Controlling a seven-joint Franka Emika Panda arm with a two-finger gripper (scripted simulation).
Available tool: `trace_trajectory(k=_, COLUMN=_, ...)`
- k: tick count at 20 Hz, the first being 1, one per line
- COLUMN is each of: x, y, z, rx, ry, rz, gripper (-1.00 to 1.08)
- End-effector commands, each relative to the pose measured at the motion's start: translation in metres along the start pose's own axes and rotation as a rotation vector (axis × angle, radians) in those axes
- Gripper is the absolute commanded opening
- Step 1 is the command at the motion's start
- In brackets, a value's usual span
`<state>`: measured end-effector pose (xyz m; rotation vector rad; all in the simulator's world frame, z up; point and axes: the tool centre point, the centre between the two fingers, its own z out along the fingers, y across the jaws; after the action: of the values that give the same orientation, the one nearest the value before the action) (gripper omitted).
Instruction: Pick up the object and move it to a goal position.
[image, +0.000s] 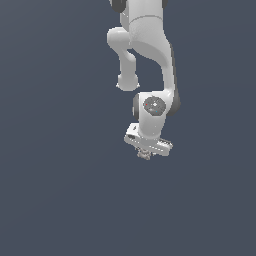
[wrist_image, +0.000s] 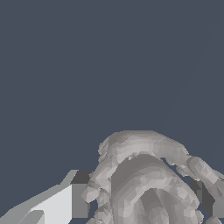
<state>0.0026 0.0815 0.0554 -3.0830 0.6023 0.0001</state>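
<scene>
Uniform dark slate-blue background fills both views, with no edge, horizon or other item visible in it. Exterior view: the white Franka arm (image: 150, 45) descends from the top of the picture, its rounded links folding down to a wrist joint with a dark circular cap, below which sits the white hand, tilted so that its end toward the exterior view's right hangs lower. Beneath the hand, the claw (image: 144, 153) points downward, and the object (image: 145, 155), a tiny lumpy grey-beige body, shows directly under the hand between the fingers; it is far smaller than the hand. No shadow or contact line shows below it, so whether it rests on a surface or is lifted clear cannot be told from this view.

Wrist view: the object (wrist_image: 144, 179) appears large and close, a knobbly, irregular mass with rounded ridges and small bumps along its outline. One white and grey finger (wrist_image: 65, 203) lies against one side of it, touching the bumps there; a darker finger part (wrist_image: 205, 199) shows at the opposite side, partly hidden behind the object's lumps. The claw's fingers thus stand wide apart around the object, gripping it from both sides. Behind the object only the plain slate-blue field is seen.
</scene>
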Motion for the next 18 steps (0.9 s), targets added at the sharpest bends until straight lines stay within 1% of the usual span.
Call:
trace_trajectory(k=1, x=-0.002, y=0.001, z=-0.008, rx=0.001, ry=0.001, rz=0.0, gripper=-1.0)
trace_trajectory(k=9, x=-0.014, y=0.011, z=-0.052, rx=0.001, ry=0.001, rz=0.0, gripper=-1.0)
trace_trajectory(k=18, x=-0.036, y=0.028, z=-0.136, rx=0.001, ry=0.001, rz=0.0, gripper=-1.0)
